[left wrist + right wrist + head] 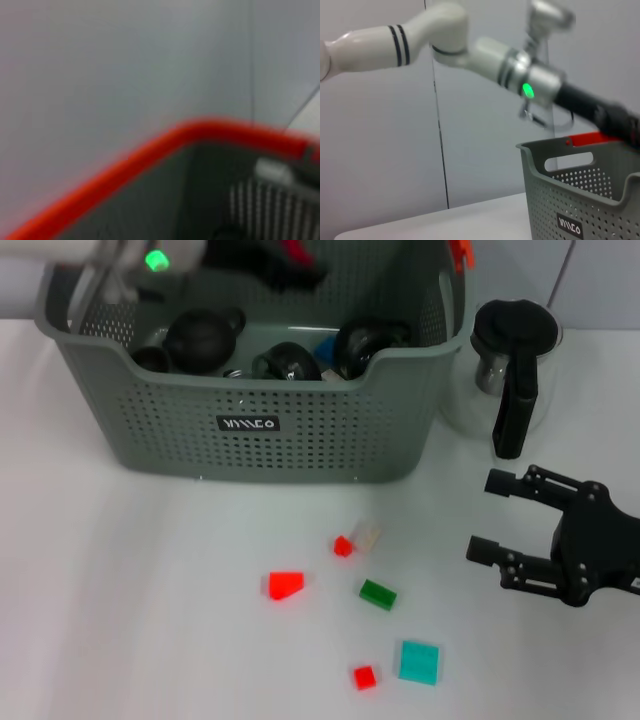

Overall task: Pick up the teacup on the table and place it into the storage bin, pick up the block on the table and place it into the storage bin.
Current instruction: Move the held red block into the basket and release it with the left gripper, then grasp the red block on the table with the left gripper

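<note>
The grey-green storage bin (pixel 330 430) stands at the back of the white table (pixel 130 620), and dark teacups (pixel 200 338) lie inside it. Its perforated wall and label also appear in the right wrist view (pixel 585 210). My left gripper (pixel 270 265) hovers blurred over the bin's far side, and the arm with its green light is seen from the right wrist (pixel 530 82). Loose on the table lie a red block (pixel 285 585), a green block (pixel 378 594), a teal block (pixel 419 661) and small red ones (pixel 364 677). My right gripper (pixel 490 517) rests open and empty at the right.
A glass jug with a black handle (pixel 512 370) stands right of the bin, just behind my right gripper. A small pale block (pixel 367 535) touches a tiny red one (pixel 343 546). The left wrist view shows the bin's orange handle edge (pixel 150 155) and dark inside against a grey wall.
</note>
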You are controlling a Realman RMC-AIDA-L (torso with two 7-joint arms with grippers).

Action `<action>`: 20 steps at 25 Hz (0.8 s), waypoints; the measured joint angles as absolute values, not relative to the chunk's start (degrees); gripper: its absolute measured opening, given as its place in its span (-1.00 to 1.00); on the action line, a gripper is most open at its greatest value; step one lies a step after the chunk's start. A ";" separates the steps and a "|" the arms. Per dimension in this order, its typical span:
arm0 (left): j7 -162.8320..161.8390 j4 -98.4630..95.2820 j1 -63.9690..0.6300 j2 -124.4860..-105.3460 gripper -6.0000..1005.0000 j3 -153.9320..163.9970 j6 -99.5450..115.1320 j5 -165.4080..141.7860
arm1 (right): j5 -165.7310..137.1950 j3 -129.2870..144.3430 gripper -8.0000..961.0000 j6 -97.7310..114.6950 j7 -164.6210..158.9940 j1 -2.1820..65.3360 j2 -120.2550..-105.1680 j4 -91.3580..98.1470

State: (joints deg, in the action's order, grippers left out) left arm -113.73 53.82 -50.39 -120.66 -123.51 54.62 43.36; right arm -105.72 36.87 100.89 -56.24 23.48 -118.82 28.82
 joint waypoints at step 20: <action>-130.35 72.70 -41.79 -123.55 0.68 -125.76 64.17 43.09 | -105.73 36.29 0.72 101.18 -56.57 23.58 -118.74 29.18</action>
State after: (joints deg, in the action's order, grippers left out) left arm -130.35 72.70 -41.79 -123.55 -125.76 64.17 43.09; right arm -105.73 36.29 101.18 -56.57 23.58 -118.74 29.18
